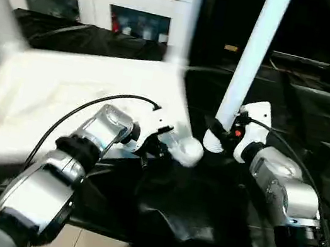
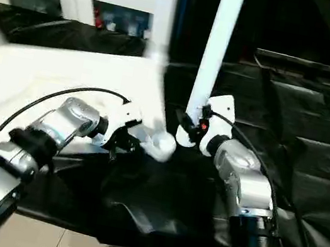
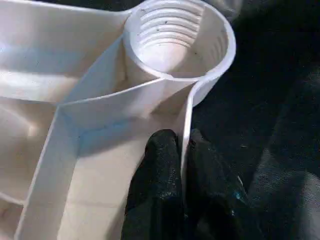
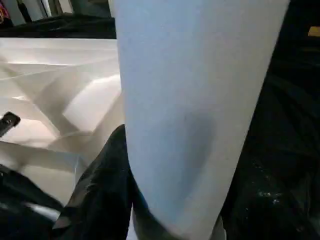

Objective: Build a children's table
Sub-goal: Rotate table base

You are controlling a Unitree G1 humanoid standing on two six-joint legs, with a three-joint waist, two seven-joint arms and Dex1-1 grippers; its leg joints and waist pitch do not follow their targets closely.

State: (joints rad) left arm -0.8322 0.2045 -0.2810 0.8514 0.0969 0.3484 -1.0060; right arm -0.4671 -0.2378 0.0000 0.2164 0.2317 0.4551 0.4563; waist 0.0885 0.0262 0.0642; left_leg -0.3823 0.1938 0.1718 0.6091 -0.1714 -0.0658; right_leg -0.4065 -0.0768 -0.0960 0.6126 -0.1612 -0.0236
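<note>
right gripper clamps the leg upright near its lower end, just beside the open corner socket. left gripper pinches the table top rim beside that socket.

Dim, motion-blurred frames (glare on white plastic)
</note>
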